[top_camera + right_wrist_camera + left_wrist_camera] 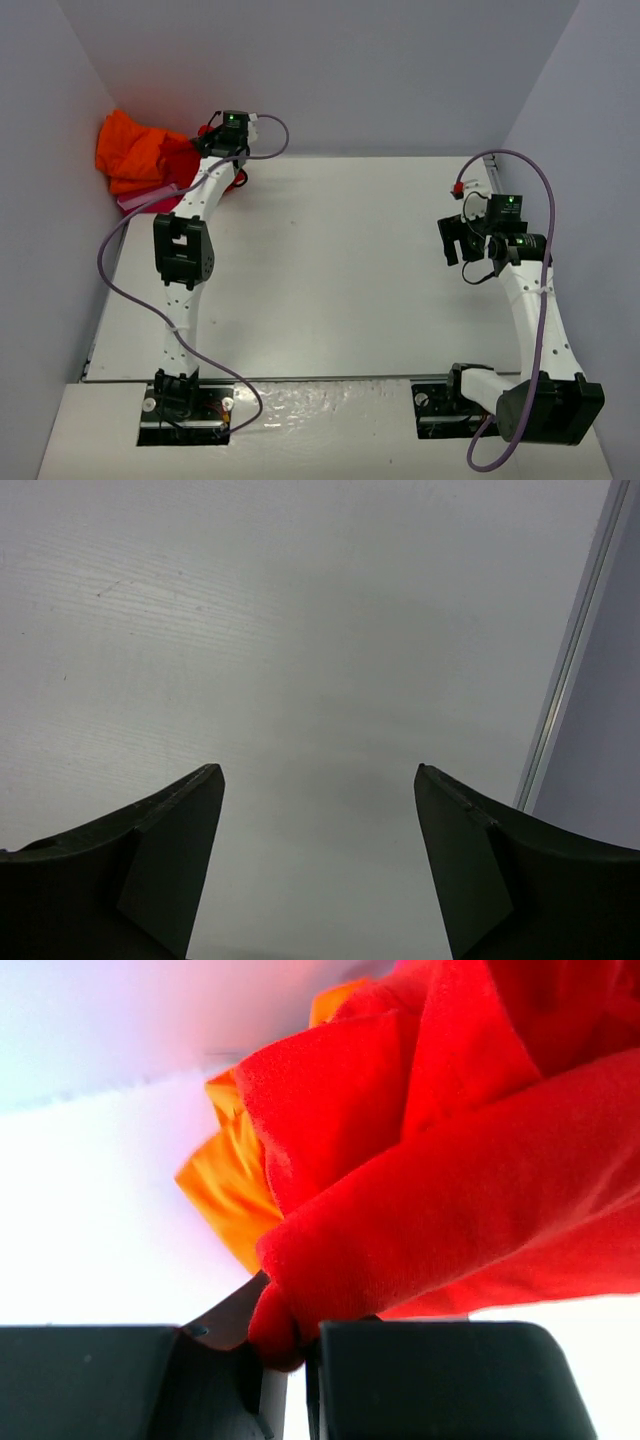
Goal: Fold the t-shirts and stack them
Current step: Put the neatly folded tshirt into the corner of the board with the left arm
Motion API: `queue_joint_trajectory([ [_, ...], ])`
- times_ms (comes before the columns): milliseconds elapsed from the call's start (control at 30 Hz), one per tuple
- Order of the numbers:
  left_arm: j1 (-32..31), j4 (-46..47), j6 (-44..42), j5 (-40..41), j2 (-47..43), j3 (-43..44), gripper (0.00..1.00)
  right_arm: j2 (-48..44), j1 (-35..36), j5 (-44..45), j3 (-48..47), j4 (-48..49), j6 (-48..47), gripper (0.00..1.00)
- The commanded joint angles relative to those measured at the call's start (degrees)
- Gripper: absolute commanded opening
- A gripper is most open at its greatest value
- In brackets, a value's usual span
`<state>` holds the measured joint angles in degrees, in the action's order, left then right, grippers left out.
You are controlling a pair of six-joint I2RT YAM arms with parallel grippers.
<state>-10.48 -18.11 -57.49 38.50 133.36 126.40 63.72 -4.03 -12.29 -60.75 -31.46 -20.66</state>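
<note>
The t-shirts lie bunched in the far left corner of the table. The orange t-shirt (125, 150) is on top at the wall, the red t-shirt (178, 165) lies beside it, and a pink strip (140, 198) shows at the pile's near edge. My left gripper (212, 140) reaches into the pile. In the left wrist view it (290, 1345) is shut on a fold of the red t-shirt (450, 1160), with orange cloth (230, 1180) behind. My right gripper (455, 240) is open and empty above the bare table (300, 630) at the right.
Grey walls close in the table on the left, back and right. A metal rail (575, 660) runs along the right edge. A small red and white part (460, 190) sits at the far right. Purple cables loop off both arms.
</note>
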Motion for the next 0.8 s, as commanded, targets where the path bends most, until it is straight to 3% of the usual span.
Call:
queue_joint_trajectory([
  [0, 2.3, -2.0, -2.2, 4.5, 0.3, 22.8, 0.00, -1.6, 0.2, 0.9, -0.5, 2.9, -0.2, 0.74],
  [100, 5.5, -5.7, -4.4, 5.0, 5.2, 32.3, 0.00, -2.3, 0.2, 1.0, -0.4, 3.0, -0.5, 0.74],
  [200, 9.0, -1.5, -7.1, 4.5, 4.1, 28.9, 0.00, -1.9, 0.3, 0.9, -0.2, 3.0, -0.6, 0.74],
  [400, 16.6, -2.1, -7.9, 4.3, 7.2, 34.1, 0.00, -1.1, 0.2, 0.2, -0.4, 3.3, -0.1, 0.74],
  [767, 23.9, -11.0, 5.3, 0.5, 13.8, 31.7, 0.00, 0.9, 0.3, 0.3, -1.6, 3.3, 1.1, 0.74],
])
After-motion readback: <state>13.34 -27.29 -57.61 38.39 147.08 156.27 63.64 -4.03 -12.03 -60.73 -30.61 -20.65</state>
